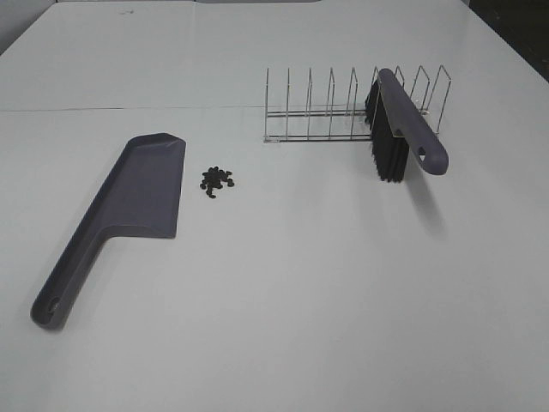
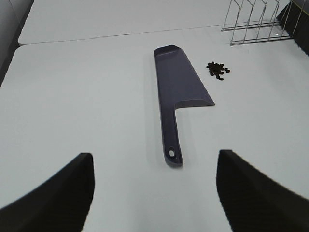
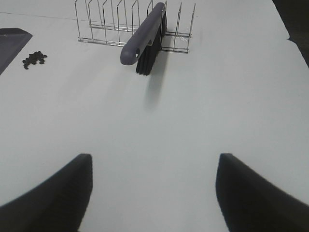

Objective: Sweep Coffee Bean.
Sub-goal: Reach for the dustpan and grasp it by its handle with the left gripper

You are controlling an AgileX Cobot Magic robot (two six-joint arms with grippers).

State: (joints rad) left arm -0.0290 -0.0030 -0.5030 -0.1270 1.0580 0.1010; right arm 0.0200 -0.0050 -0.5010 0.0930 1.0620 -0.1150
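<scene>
Nothing is swept yet. The coffee bean (image 1: 217,179) pile lies loose on the bench (image 1: 300,300), just beside the dustpan (image 1: 129,202), at 3 o'clock of its blade and not touching it. The brush (image 1: 403,129) leans in the wire rack (image 1: 317,107), toward 2 o'clock from the beans and well apart. The left pincer (image 2: 153,159) and right pincer (image 3: 153,159) both stand apart and empty. Picking up both tools and the sweeping itself are left.

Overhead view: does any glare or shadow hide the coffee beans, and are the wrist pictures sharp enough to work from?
Overhead view: even light, no glare on the coffee beans; the brush casts a soft shadow near it. Left wrist view: beans and dustpan sharp, left claw fingers blurred, dark. Right wrist view: brush sharp, right claw fingers blurred.
</scene>
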